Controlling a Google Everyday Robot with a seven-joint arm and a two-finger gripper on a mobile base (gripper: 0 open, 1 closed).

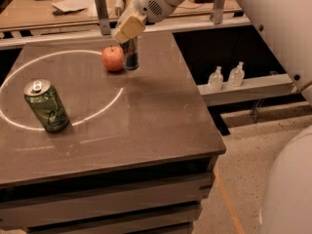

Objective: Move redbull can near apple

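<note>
Tabletop point(151, 126); tool point(128, 38) down over redbull can point(130, 58)

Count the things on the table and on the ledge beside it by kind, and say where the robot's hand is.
Cans: 2 (redbull can, green can)
Apples: 1 (apple)
Bottles: 2 (small clear bottles on the ledge)
Total: 5
The hand grips the redbull can's top, right beside the apple.

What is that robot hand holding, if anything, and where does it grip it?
The gripper holds the slim can by its top end, with the can upright right beside the apple.
</note>
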